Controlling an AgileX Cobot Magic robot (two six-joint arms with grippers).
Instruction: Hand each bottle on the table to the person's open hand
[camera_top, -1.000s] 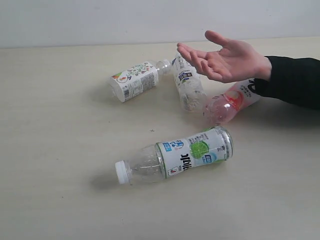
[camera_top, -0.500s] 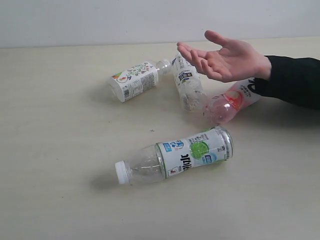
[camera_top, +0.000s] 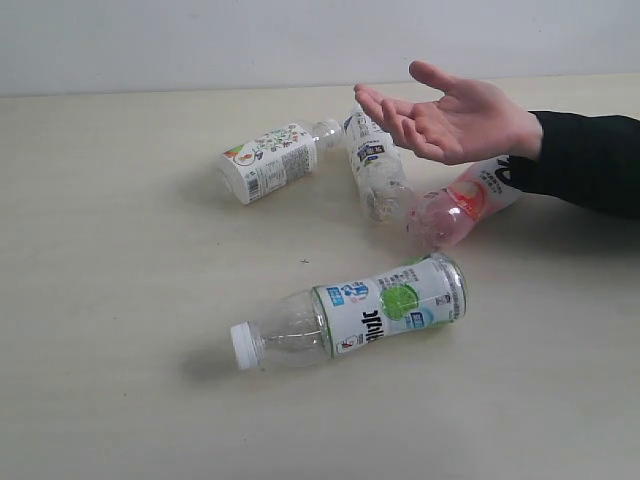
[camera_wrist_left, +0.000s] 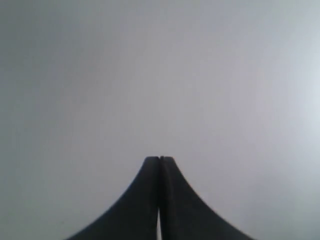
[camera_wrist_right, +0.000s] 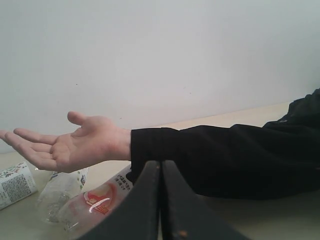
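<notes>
Four bottles lie on the pale table (camera_top: 120, 300). The white-capped lime-green-label bottle (camera_top: 360, 310) is nearest the front. The fruit-print bottle (camera_top: 268, 160) lies at the back left, the slim blue-labelled bottle (camera_top: 375, 165) beside it. The pink bottle (camera_top: 462, 202) lies under the person's open hand (camera_top: 450, 118), palm up, on a black sleeve (camera_top: 585, 160). Neither gripper shows in the exterior view. My left gripper (camera_wrist_left: 159, 159) is shut against a blank grey background. My right gripper (camera_wrist_right: 160, 163) is shut and empty, with the hand (camera_wrist_right: 75, 142) and pink bottle (camera_wrist_right: 92, 200) beyond it.
A pale wall (camera_top: 300, 40) runs behind the table's far edge. The black-sleeved arm (camera_wrist_right: 225, 157) stretches across the right wrist view, right behind my fingertips. The fruit-print bottle (camera_wrist_right: 15, 182) and the blue-labelled bottle (camera_wrist_right: 57, 190) lie under the hand there.
</notes>
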